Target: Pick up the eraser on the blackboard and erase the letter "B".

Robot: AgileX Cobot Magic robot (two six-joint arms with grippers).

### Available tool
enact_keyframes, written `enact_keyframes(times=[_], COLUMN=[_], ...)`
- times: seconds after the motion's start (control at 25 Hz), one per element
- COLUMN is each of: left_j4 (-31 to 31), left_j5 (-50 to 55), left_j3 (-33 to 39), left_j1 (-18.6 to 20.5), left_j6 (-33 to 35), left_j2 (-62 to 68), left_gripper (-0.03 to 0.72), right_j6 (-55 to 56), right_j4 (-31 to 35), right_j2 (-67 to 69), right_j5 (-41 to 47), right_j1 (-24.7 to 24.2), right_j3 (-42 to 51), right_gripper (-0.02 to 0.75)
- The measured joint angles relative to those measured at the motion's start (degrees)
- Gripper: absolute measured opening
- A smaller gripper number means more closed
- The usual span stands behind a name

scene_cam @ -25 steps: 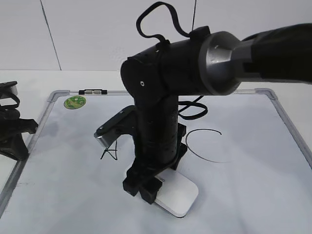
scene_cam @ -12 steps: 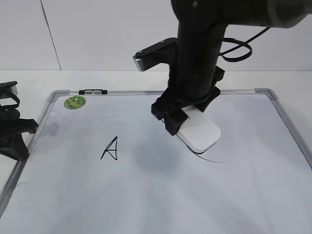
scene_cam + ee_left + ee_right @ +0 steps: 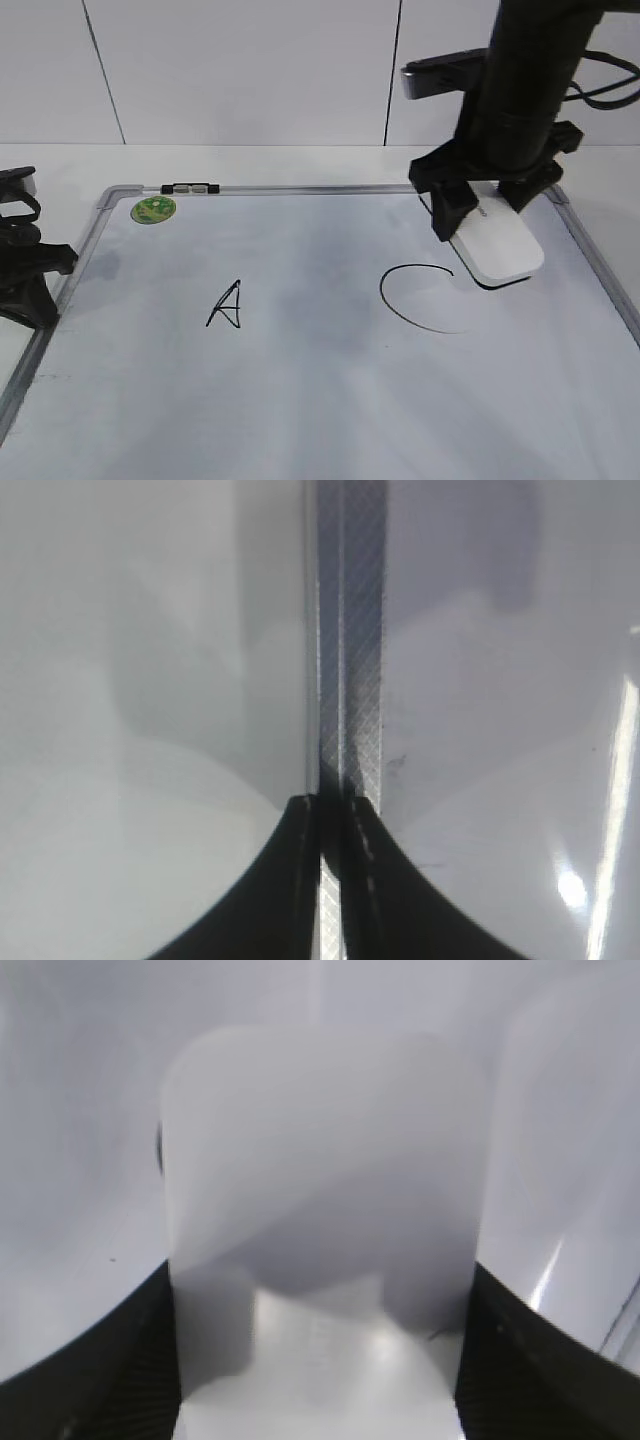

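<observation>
The blackboard [image 3: 300, 400] lies flat with a black "A" [image 3: 227, 305] and an open-curve "C" [image 3: 415, 300] on it. No letter "B" shows; the space between A and C is only a faint grey smudge. My right gripper [image 3: 485, 208] is shut on the white eraser [image 3: 497, 247] and holds it at the board's right rear, just right of the C. In the right wrist view the eraser [image 3: 320, 1210] fills the space between the jaws [image 3: 320, 1360]. My left gripper [image 3: 25, 270] rests at the board's left edge, and in the left wrist view its jaws [image 3: 335, 805] are shut over the frame [image 3: 350, 630].
A round green sticker [image 3: 153, 209] sits at the board's far left corner. A small black-and-silver clip [image 3: 190, 187] sits on the rear frame. White table and wall surround the board. The right arm's camera and cables hang above the right rear corner.
My right arm has carried the eraser from the board's front middle back and to the right, past the C. The A and C are now uncovered. The left arm has not moved.
</observation>
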Motion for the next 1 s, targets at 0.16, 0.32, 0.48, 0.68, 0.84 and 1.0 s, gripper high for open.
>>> enact_keyframes(times=[0.16, 0.32, 0.48, 0.68, 0.84, 1.0], left_j4=[0.0, 0.0, 0.0, 0.0, -0.1, -0.1], left_j5=[0.0, 0.0, 0.0, 0.0, 0.0, -0.1], left_j3=[0.0, 0.0, 0.0, 0.0, 0.0, 0.0], left_j1=[0.0, 0.0, 0.0, 0.0, 0.0, 0.0], left_j6=[0.0, 0.0, 0.0, 0.0, 0.0, 0.0], left_j2=[0.0, 0.0, 0.0, 0.0, 0.0, 0.0], left_gripper=[0.021, 0.021, 0.021, 0.021, 0.021, 0.020], right_j6=[0.4, 1.3, 1.4, 0.8, 0.0, -0.8], right_j4=[0.0, 0.6, 0.7, 0.7, 0.6, 0.6], right_j2=[-2.0, -5.6, -7.0, -7.0, -7.0, -6.7], right_j5=[-0.8, -4.2, -5.7, -7.6, -10.2, -11.5], right_j1=[-4.4, -8.8, -13.7, -18.6, -20.4, -20.6], right_j3=[6.1, 12.8, 16.2, 17.4, 17.4, 17.4], right_gripper=[0.528, 0.528, 0.528, 0.528, 0.528, 0.528])
